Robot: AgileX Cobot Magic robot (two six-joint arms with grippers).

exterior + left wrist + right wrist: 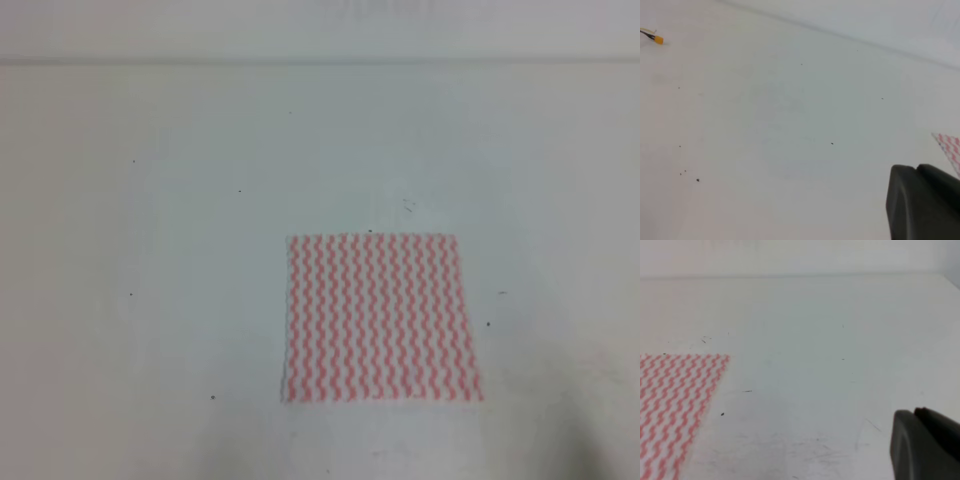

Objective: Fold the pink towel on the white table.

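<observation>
Neither gripper shows in the exterior high view; only the pink towel (380,318) lies there, flat on the white table (150,300), right of the middle and toward the near edge. Its sides run roughly square with the table's edges, and it looks like a neat rectangle with no raised folds that can be made out.

From the left wrist view, a dark part of the left gripper (925,202) fills the lower right corner above bare table; whether its fingers are apart or together cannot be told. One striped corner of the towel (951,149) peeks in at the right edge, just above that dark part and apart from it. A small orange-tipped object (656,38) sits at the upper left.

From the right wrist view, a dark part of the right gripper (927,445) sits in the lower right corner, its state likewise unreadable. The towel (675,400) lies at the left edge, well apart from it, with speckled tabletop between.
</observation>
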